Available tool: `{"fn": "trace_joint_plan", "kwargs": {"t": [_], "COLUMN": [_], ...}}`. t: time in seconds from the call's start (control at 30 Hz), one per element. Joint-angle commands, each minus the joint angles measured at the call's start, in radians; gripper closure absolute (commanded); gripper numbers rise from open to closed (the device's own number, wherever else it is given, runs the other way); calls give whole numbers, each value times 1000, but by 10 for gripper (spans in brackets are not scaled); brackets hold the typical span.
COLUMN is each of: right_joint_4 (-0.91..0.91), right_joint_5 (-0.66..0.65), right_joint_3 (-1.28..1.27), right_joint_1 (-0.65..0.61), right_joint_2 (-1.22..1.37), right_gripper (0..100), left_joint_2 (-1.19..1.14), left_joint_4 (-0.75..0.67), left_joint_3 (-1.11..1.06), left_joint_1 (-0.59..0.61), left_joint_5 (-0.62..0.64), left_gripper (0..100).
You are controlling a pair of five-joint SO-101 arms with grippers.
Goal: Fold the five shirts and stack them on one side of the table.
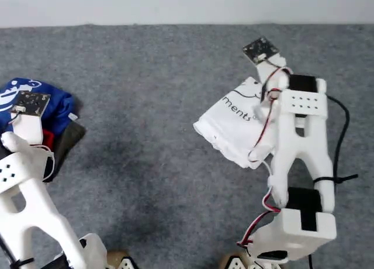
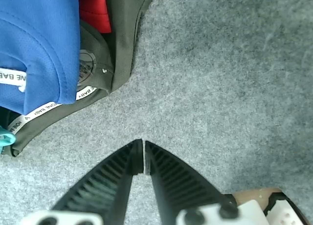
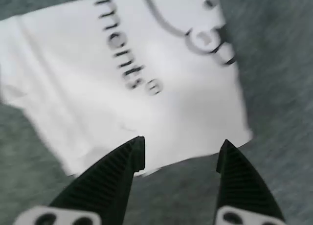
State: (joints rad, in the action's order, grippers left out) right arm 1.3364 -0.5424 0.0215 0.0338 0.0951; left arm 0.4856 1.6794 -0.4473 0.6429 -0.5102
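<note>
1. High view: the grey counter (image 1: 146, 93) carries everything, with the shirts at its two sides, well apart
2. White shirt (image 1: 231, 126), folded into a rough rectangle lying aslant on the right side, partly under the right arm. In the right wrist view its printed face (image 3: 137, 78) stretches away ahead of the fingers
3. Pile on the left side: blue shirt (image 1: 55, 108) on top, a red shirt (image 2: 93, 10) showing beneath it, and a dark shirt (image 2: 117, 49) lowest
4. Right hand (image 3: 182, 144), fingers spread wide and holding nothing, pointing down over the near edge of the white shirt. This arm is judged the nearer one for carrying that shirt across to the pile
5. Left hand (image 2: 144, 146), fingers closed together and empty, pointing down at bare counter just beside the dark shirt's edge
</note>
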Motion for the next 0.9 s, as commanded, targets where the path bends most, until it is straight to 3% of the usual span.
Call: {"fn": "trace_joint_plan", "kwargs": {"t": [0.0, 0.2, 0.27, 0.53, 0.87], "right_joint_4": [120, 38, -1, -18, 42], "right_joint_5": [155, 235, 258, 275, 276], "right_joint_3": [48, 48, 49, 49, 54], "right_joint_1": [-64, -163, -180, -272, -245], "right_joint_2": [-38, 142, 202, 325, 93], "right_gripper": [763, 998, 966, 989, 989], "left_joint_2": [9, 9, 9, 9, 9], "left_joint_4": [-12, -12, -12, -12, -14], "left_joint_3": [2, 2, 2, 4, 2], "left_joint_1": [-8, -8, -8, -8, -8], "left_joint_5": [9, 9, 9, 9, 9], "left_gripper": [985, 985, 985, 985, 985]}}
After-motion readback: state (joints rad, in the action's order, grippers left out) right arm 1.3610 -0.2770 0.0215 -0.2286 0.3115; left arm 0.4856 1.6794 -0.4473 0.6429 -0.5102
